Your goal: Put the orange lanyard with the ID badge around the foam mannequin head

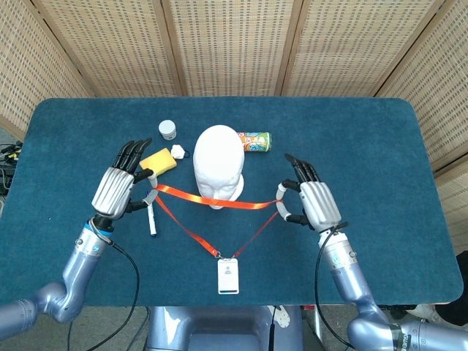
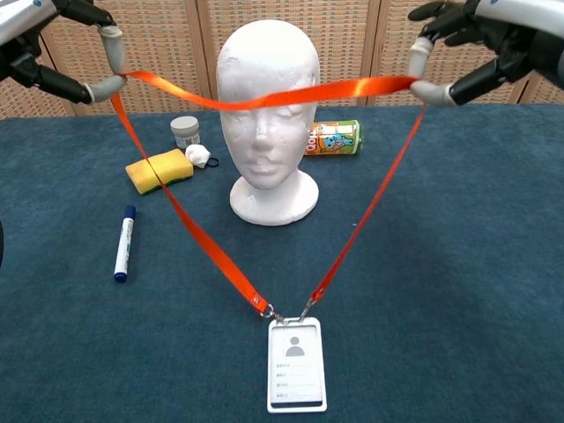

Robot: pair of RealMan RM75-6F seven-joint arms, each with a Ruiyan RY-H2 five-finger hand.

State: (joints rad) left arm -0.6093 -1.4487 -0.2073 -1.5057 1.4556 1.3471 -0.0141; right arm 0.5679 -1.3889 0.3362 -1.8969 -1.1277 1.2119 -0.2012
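The white foam mannequin head (image 1: 218, 164) (image 2: 267, 123) stands upright at mid-table, facing me. My left hand (image 1: 117, 186) (image 2: 40, 66) and right hand (image 1: 314, 201) (image 2: 498, 44) are raised on either side of it. Each pinches the orange lanyard (image 1: 183, 194) (image 2: 264, 95) between thumb and a finger. The strap sags slightly between them, crossing in front of the head at forehead height. Two strands run down in a V to the white ID badge (image 1: 228, 276) (image 2: 297, 363) near the front edge. The badge is still on the cloth.
On the blue table (image 1: 380, 146), left of the head, are a yellow sponge (image 1: 159, 159) (image 2: 159, 169), a white jar (image 1: 168, 129) (image 2: 184, 131), a small white object (image 2: 199, 156) and a marker (image 1: 151, 219) (image 2: 122, 242). A colourful can (image 1: 254, 141) (image 2: 333, 137) lies behind the head on the right.
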